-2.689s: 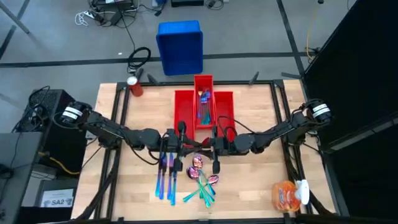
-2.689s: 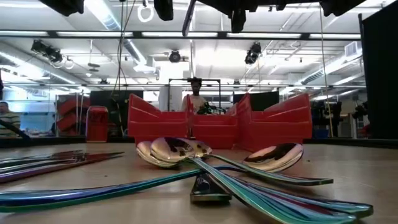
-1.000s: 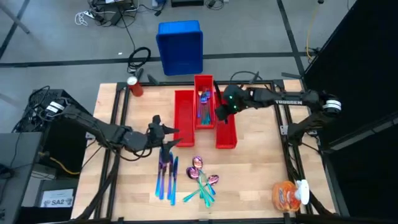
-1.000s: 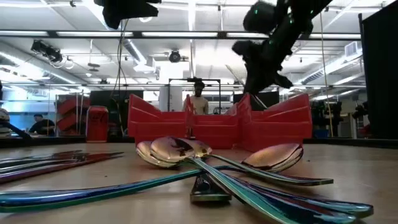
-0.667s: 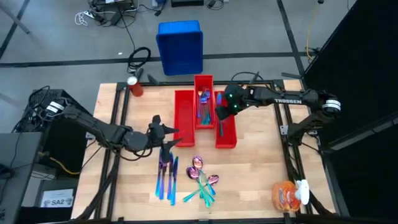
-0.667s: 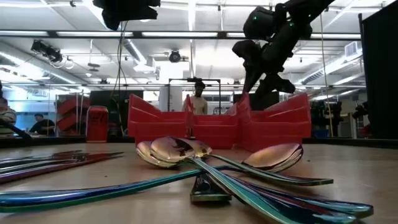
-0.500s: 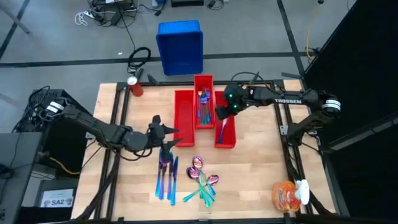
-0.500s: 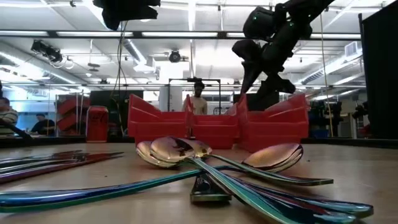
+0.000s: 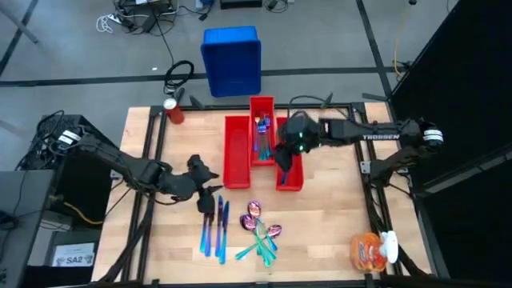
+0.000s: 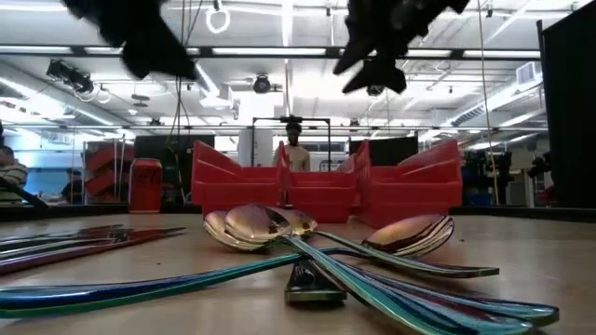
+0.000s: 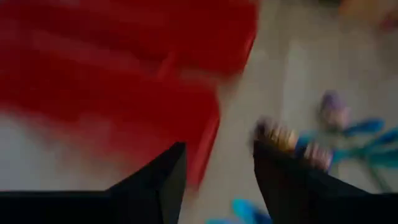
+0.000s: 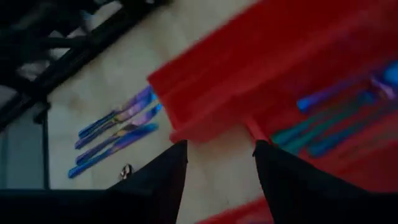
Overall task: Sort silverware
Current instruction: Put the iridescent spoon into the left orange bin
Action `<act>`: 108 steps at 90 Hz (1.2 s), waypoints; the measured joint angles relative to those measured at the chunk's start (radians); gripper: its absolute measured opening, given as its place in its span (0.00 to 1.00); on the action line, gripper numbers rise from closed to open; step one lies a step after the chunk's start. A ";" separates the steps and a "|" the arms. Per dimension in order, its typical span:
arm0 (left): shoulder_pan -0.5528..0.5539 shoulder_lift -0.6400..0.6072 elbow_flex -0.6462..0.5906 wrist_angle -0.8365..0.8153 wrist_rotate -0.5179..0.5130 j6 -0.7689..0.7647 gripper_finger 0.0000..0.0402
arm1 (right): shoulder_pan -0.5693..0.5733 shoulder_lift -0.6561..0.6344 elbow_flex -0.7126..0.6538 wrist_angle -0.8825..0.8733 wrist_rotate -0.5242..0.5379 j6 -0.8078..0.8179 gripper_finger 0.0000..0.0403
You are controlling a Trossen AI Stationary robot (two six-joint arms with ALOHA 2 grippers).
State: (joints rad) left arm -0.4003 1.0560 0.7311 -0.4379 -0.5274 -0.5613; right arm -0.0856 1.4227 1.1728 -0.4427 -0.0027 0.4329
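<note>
Three long red bins (image 9: 237, 152) stand side by side at the table's far middle. The middle bin (image 9: 262, 108) holds several pieces of iridescent silverware (image 9: 262, 132). More knives (image 9: 214, 228) lie side by side near the front edge, with a heap of spoons and forks (image 9: 260, 230) to their right. My left gripper (image 9: 206, 196) hangs open just above the far ends of the knives, and nothing shows between its fingers (image 11: 217, 149). My right gripper (image 9: 283, 160) hangs open over the right bin (image 9: 293, 178), also with nothing between its fingers (image 12: 219, 146).
A red can (image 9: 173, 110) stands at the table's far left corner. An orange-and-white bottle (image 9: 372, 250) lies at the near right corner. A blue crate (image 9: 232, 60) sits on the floor beyond the far edge. Bare wood shows left of the knives and right of the bins.
My right gripper has risen and drifted from the far part of the right bin toward the table's near edge. My left gripper has swung from pointing at the bins toward the near edge and come down over the knives.
</note>
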 joint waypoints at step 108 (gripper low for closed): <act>-0.178 0.405 0.000 0.565 -0.008 -0.438 0.40 | 0.561 0.065 -0.098 0.164 0.302 0.035 0.20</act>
State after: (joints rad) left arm -0.5781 1.4614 0.7315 0.1267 -0.5358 -0.9993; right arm 0.4754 1.4879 1.0752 -0.2783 0.2989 0.4675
